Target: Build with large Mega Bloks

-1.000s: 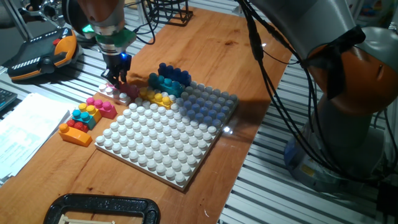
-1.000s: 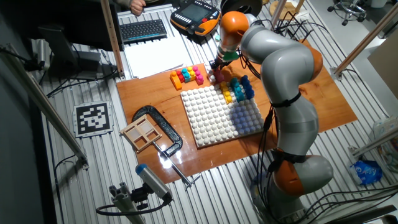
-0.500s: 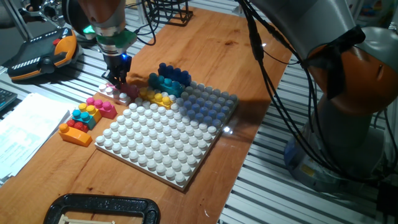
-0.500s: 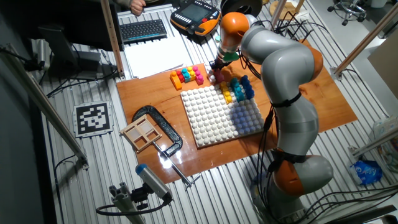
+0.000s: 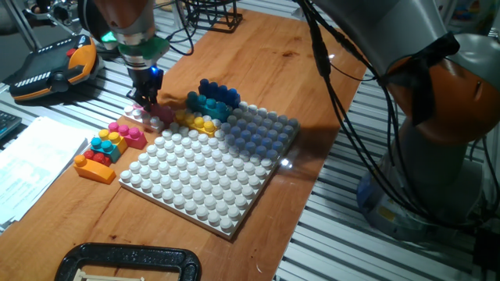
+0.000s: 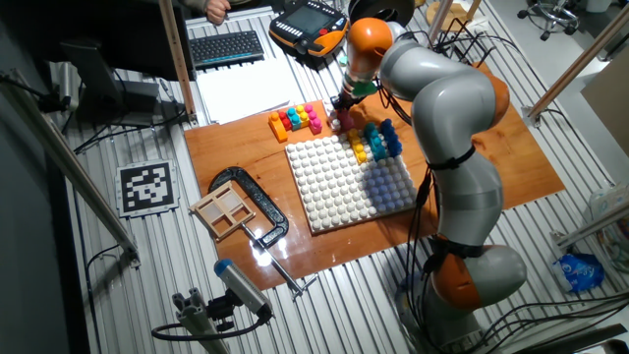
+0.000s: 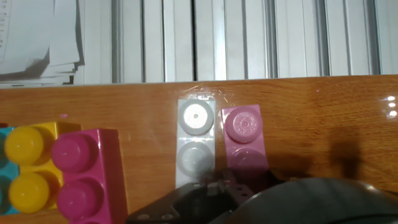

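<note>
My gripper [image 5: 148,100] points straight down at the baseplate's far-left corner; it also shows in the other fixed view [image 6: 341,106]. Its fingers are partly closed, most likely on a brick. At the tips lie a white brick [image 7: 196,140] and a pale pink brick [image 7: 244,137], side by side on the wood. The pink brick [image 5: 163,114] also shows in one fixed view. A dark blue brick [image 5: 219,92] and a cyan brick [image 5: 209,104] stand on the white baseplate [image 5: 205,181]. A yellow brick [image 5: 200,122] lies in front of them.
A loose cluster of magenta, cyan, yellow and orange bricks [image 5: 105,148] lies left of the baseplate; its magenta brick [image 7: 84,180] shows in the hand view. Papers [image 5: 31,168] and a teach pendant [image 5: 51,70] lie at the left. A black clamp [image 5: 129,261] sits at the front.
</note>
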Controlling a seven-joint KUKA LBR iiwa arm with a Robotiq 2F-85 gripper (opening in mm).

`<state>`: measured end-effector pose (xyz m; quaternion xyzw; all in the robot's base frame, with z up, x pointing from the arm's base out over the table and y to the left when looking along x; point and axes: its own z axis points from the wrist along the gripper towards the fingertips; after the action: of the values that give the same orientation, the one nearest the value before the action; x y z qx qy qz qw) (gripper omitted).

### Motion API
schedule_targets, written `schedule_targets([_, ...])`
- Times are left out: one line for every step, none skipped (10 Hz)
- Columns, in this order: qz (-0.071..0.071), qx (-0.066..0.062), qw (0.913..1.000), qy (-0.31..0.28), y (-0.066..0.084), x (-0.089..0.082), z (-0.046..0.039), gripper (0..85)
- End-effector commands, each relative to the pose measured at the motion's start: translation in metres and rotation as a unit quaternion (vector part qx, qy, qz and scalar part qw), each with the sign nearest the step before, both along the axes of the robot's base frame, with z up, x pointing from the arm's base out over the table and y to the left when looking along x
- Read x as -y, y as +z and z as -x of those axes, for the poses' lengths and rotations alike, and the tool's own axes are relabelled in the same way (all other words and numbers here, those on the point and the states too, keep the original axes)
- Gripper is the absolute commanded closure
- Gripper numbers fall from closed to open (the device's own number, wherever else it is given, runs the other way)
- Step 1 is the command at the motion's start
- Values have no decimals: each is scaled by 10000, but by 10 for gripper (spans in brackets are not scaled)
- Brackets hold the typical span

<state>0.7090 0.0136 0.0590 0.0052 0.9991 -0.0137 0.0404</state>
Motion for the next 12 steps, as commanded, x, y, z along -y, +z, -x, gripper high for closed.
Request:
schedule_targets([17,-16,10000,-40,54,-24,-6,850])
schedule_targets([14,-23,10000,-79,129,-46,-28,850])
schedule_targets([-13,-75,9999,-141,230,-57,-56,850])
schedule_targets([-67,-152,9997,-173,325,-49,-65,850])
schedule_targets([-68,-228,9995,-213,416,-47,-46,850])
schedule_targets([-40,-286,9991,-307,496,-61,-5,850])
schedule_targets([-48,-346,9988,-347,568,-71,45,850])
schedule_targets([-48,-384,9985,-379,611,-84,96,850])
schedule_targets([-55,-429,9982,-425,651,-107,164,850])
schedule_targets([-79,-459,9978,-479,680,-138,252,850])
schedule_targets([-80,-458,9975,-532,690,-170,339,850])
schedule_targets([-74,-434,9975,-547,690,-170,339,850])
